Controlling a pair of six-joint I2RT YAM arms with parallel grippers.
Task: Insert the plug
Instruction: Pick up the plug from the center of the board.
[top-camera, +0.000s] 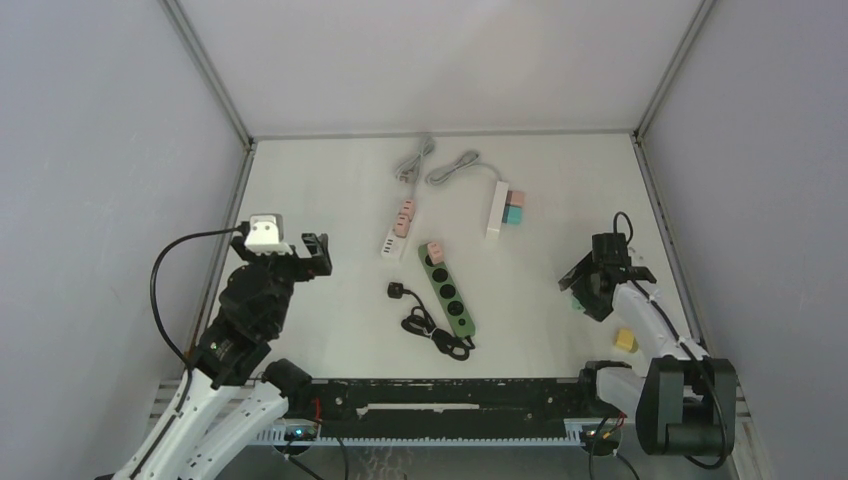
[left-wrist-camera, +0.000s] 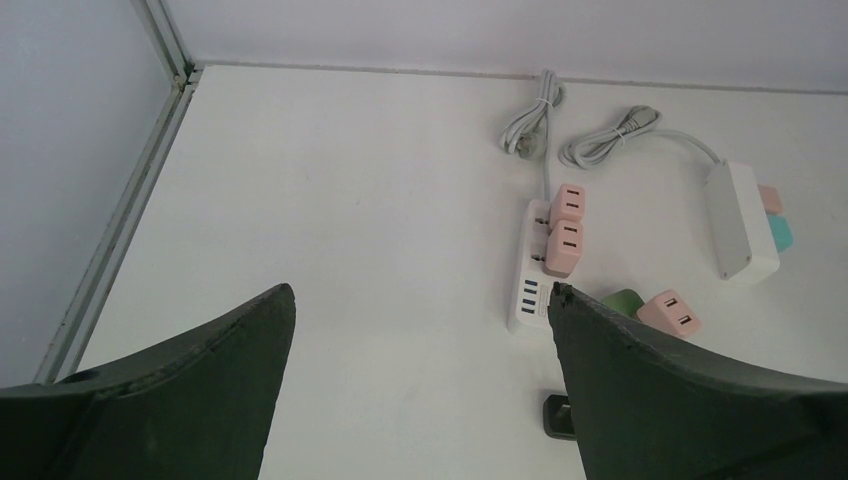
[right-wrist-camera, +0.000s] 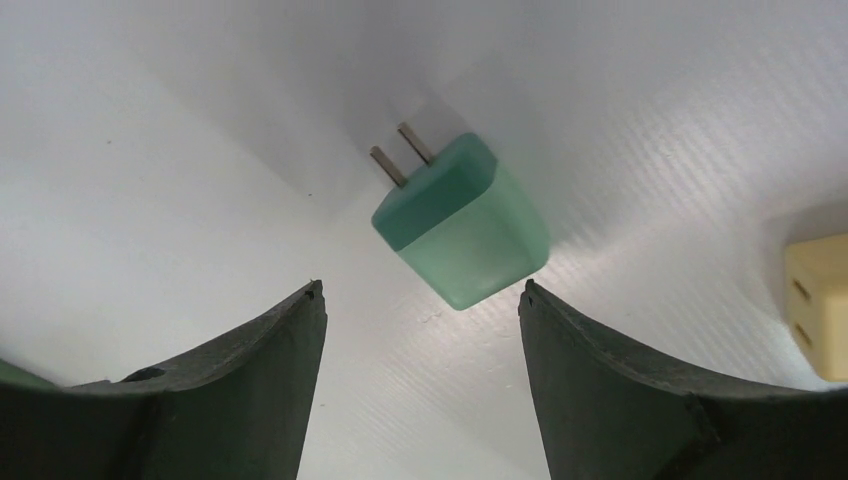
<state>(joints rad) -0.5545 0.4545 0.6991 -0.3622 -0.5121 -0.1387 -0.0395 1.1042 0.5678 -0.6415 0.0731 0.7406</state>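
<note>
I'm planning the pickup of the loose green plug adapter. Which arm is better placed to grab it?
Right, most likely. The right claw hangs open just over the green plug adapter, which lies centred ahead of it. The left claw is far off on the other side.

The right edge of the right wrist view cut off the yellow plug (right-wrist-camera: 818, 305). In the left wrist view, a finger (left-wrist-camera: 680, 400) of the left gripper (left-wrist-camera: 420, 295) hid most of the green power strip (left-wrist-camera: 622, 299) and part of the black plug (left-wrist-camera: 556, 415). From above, the right gripper (top-camera: 590, 290) covered most of the teal plug (top-camera: 577, 306).
</note>
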